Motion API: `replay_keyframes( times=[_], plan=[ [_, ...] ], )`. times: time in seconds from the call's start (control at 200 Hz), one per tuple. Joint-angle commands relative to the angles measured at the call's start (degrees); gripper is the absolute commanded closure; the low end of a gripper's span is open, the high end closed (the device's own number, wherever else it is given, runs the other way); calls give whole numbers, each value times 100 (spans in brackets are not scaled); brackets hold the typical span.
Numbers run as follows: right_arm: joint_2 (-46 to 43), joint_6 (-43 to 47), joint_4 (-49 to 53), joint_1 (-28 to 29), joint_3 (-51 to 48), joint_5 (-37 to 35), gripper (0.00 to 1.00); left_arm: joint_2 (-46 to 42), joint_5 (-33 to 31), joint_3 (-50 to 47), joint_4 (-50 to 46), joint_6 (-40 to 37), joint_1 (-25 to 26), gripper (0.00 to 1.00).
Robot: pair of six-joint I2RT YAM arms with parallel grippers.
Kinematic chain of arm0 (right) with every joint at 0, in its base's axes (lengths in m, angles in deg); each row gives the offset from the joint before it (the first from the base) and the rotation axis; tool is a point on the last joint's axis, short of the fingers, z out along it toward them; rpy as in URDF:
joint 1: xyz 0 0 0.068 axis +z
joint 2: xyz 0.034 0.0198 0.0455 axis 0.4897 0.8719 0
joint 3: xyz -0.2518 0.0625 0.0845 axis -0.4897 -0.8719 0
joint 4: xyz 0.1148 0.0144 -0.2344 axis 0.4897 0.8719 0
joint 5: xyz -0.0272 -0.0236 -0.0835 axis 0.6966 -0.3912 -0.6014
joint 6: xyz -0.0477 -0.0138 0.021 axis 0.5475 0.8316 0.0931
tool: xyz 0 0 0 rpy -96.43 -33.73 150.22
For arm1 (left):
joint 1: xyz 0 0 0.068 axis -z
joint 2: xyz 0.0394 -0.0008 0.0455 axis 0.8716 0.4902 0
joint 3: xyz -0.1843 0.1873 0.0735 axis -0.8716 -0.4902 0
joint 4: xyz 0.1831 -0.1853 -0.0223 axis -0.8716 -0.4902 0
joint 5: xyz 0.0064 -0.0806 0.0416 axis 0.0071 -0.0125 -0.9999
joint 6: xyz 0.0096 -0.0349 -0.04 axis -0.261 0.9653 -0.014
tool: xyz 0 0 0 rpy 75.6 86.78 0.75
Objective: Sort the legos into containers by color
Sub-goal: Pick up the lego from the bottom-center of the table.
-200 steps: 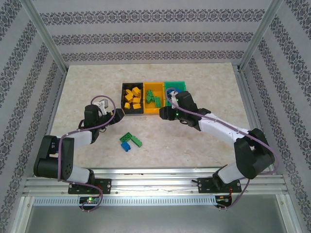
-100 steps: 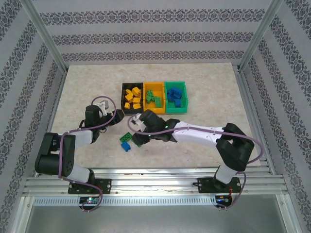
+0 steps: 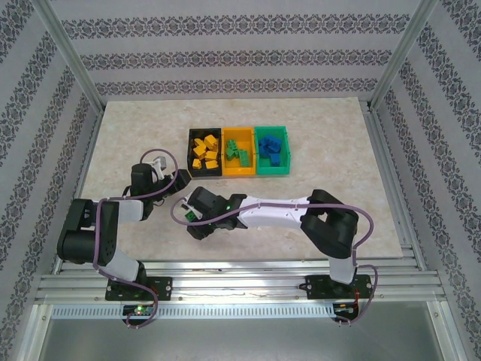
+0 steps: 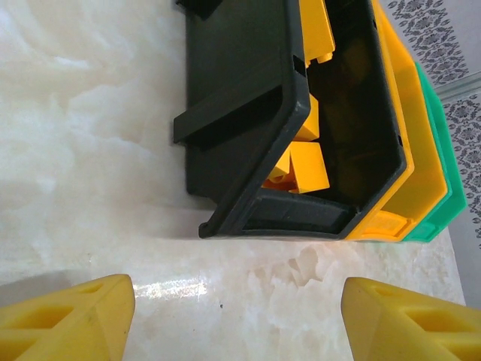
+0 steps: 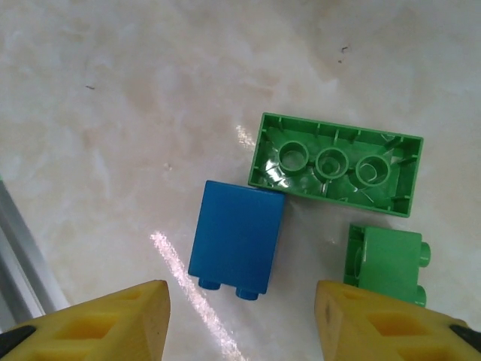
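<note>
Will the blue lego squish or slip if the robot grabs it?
Probably no squishing: the blue lego looks like hard, chunky plastic. Its faces look smooth and glossy, so a light pinch might slip. Lying flat-sided on the shiny table, it would likely slide when pushed, not roll.

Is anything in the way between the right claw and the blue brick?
No, nothing is. The right gripper hangs open over the blue brick, with nothing between them. Two green ones only lie beside it: the long green brick meets its corner, and the small green brick sits close by.
</note>
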Motion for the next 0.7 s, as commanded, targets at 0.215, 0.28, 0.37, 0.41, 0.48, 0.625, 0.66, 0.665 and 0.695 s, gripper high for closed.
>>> replay_keyframes(
  times=[0.215, 0.28, 0.37, 0.41, 0.48, 0.625, 0.66, 0.665, 0.695],
  plan=[
    [540, -243, 491, 183, 568, -628, 45, -194, 82, -64, 245, 51, -58, 27],
    [612, -238, 547, 189, 619, -741, 44, -182, 113, -68, 279, 74, -62, 27],
    [660, -262, 512, 193, 622, -778, 44, -165, 125, -68, 301, 95, -58, 27],
    [705, -258, 540, 202, 662, -785, 44, -168, 119, -66, 307, 93, -62, 27],
    [817, -235, 603, 248, 780, -828, 44, -158, 118, -73, 311, 95, -58, 27],
    [1030, -297, 623, 332, 982, -807, 47, -152, 151, -64, 333, 117, -59, 27],
    [1069, -318, 606, 339, 1010, -789, 49, -161, 161, -65, 334, 122, -58, 27],
    [1075, -323, 606, 340, 1015, -784, 49, -163, 161, -68, 333, 117, -58, 27],
    [1087, -336, 597, 343, 1028, -780, 52, -182, 162, -77, 330, 121, -58, 27]
  ],
)
